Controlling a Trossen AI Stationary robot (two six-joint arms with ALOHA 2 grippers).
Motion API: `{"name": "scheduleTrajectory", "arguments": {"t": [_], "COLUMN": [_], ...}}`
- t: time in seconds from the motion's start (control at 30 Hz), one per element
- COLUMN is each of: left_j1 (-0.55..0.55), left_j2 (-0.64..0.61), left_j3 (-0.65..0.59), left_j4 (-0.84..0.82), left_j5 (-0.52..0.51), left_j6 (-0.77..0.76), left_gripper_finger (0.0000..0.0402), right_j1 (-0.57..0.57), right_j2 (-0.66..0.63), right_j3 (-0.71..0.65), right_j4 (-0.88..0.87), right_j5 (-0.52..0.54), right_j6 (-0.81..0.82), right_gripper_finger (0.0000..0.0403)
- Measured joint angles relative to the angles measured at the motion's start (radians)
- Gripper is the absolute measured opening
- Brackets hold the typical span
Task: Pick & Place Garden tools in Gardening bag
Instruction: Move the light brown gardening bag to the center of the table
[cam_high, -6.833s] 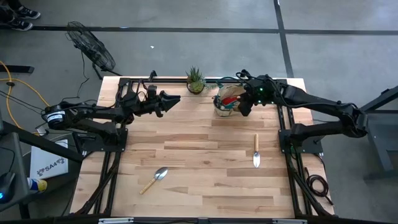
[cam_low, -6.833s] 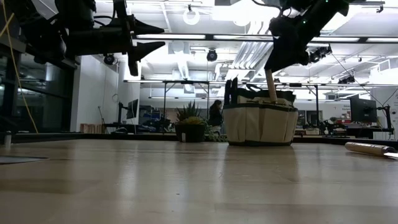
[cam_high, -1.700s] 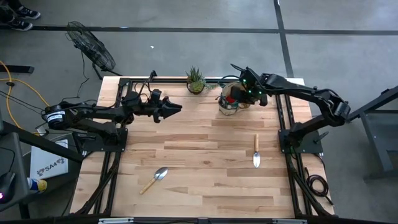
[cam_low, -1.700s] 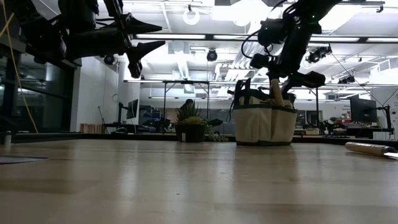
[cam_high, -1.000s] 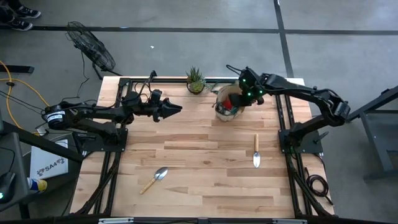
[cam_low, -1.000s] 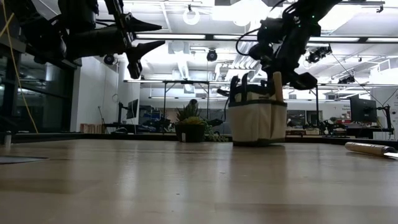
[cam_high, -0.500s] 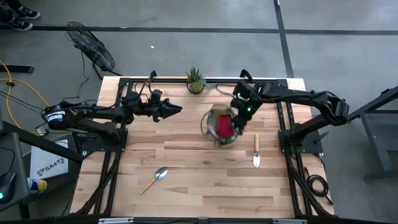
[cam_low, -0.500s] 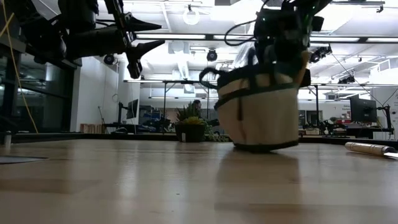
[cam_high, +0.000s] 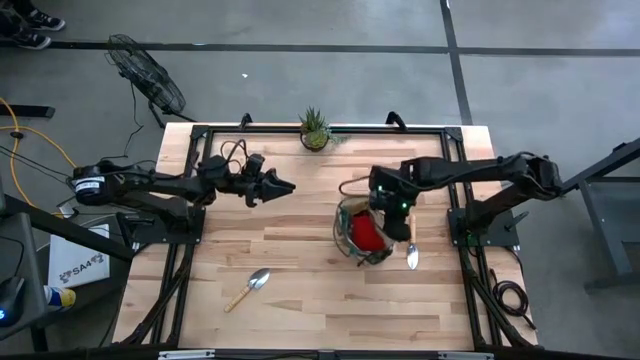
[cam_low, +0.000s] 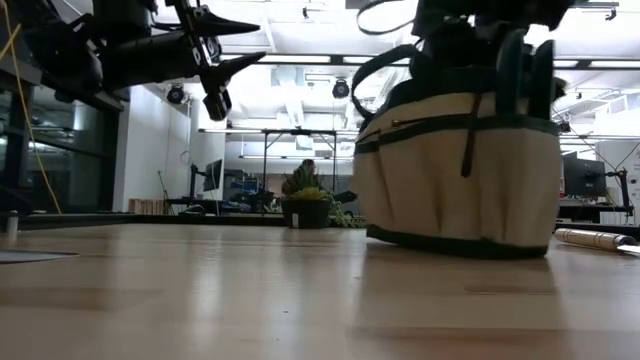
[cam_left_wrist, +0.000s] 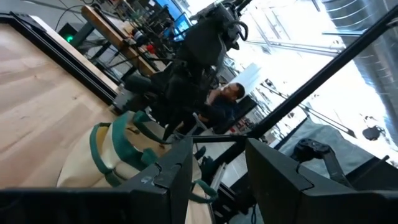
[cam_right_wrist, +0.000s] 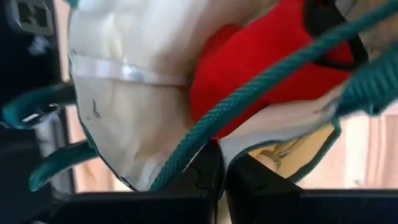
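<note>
Bag (cam_high: 362, 232) sits on the bench (cam_high: 300, 280) right of centre, with a red glove (cam_high: 368, 233) inside. Left to right in the high view: the left gripper (cam_high: 283, 186) hovers above the bench with fingers partly apart and empty; a trowel (cam_high: 248, 289) lies near the front; a potted plant (cam_high: 314, 129) stands at the back edge; the right gripper (cam_high: 384, 207) is clamped on the bag's rim; a second trowel (cam_high: 411, 246) lies just beside the bag. The low view shows dark strap loops (cam_low: 520, 60) standing up from the bag. Only the right wrist view shows the green rope handle (cam_right_wrist: 261, 93) crossing the glove. On the floor at far left, a card (cam_high: 80, 266) reads "SA4".
</note>
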Motion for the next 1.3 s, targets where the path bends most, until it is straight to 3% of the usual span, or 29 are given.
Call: {"name": "scheduleTrajectory", "arguments": {"t": [0.3, 0.57, 0.9, 1.07, 1.3], "left_j1": [-0.082, -0.087, -0.087, -0.085, -0.085], "left_j2": [0.0, 0.0, 0.0, 0.0, 0.0], "left_j3": [0.0, 0.0, 0.0, 0.0, 0.082], "left_j4": [0.0, 0.0, 0.0, 0.0, -0.108], "left_j5": [-0.111, -0.146, -0.157, -0.157, -0.115], "left_j6": [0.01, 0.008, 0.027, 0.038, 0.144], "left_gripper_finger": [0.0145, 0.0145, 0.0145, 0.0145, 0.0145], "right_j1": [0.121, 0.147, 0.146, 0.146, 0.144], "right_j2": [0.0, 0.0, 0.0, 0.0, 0.0], "right_j3": [0.0, 0.0, 0.0, 0.0, 0.0], "right_j4": [-0.028, -0.02, -0.02, -0.019, -0.019], "right_j5": [0.233, 0.308, 0.315, 0.318, 0.283], "right_j6": [-0.014, 0.068, 0.168, 0.188, 0.259], "right_gripper_finger": [0.0004, 0.0004, 0.0009, 0.0047, 0.0145]}}
